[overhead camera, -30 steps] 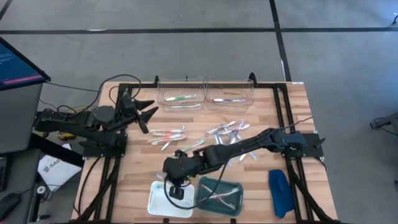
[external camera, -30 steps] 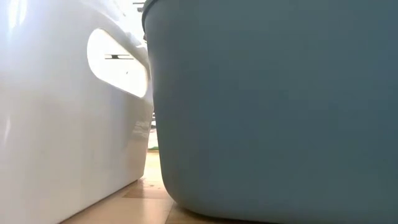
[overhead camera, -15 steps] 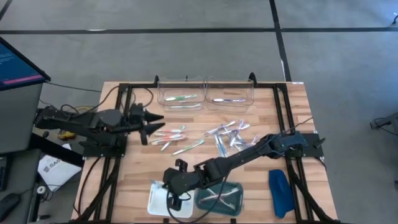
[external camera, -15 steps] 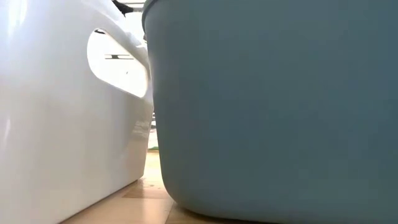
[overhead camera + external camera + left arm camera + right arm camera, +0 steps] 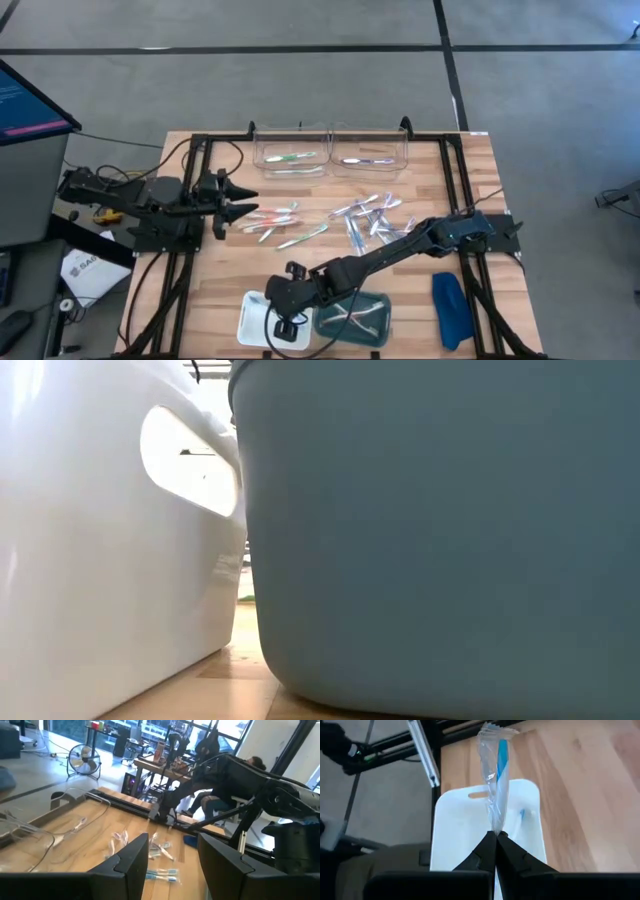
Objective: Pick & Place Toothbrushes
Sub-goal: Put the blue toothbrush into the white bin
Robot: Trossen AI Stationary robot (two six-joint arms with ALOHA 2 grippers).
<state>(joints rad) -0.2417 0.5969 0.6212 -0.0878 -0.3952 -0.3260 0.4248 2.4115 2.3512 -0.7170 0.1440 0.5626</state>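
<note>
The right gripper (image 5: 495, 836) is pinched tight on a clear-wrapped blue toothbrush (image 5: 498, 775), its two fingers meeting on the lower end of the wrapper so the brush stands out past the tips. In the high view this gripper (image 5: 283, 312) hangs over the white bin (image 5: 250, 322) at the near edge of the wooden table (image 5: 230, 262), with the right arm stretched diagonally across from the middle of the right edge.

The left gripper (image 5: 245, 201) is partly open with nothing between its fingers, reaching in from the left side toward the pink and green toothbrushes (image 5: 272, 217) lying loose just beyond its tips.

Beside the white bin sits the teal bin (image 5: 374, 325), touching or nearly so; it already holds a few brushes. At the table's far edge are two clear trays (image 5: 330, 160), each with a brush or two inside. A scatter of blue and clear-wrapped toothbrushes (image 5: 368, 216) lies in the middle of the table, well apart from both bins. A dark-blue oblong object (image 5: 450, 309) rests at the right near corner.

The hold is on thin, slippery wrapper rather than the brush body, so the brush could slide or swing as the arm moves. It stands over the bin's far end near the handle slot (image 5: 478, 795), so if let go from there it could tip over the rim onto the table.
</note>
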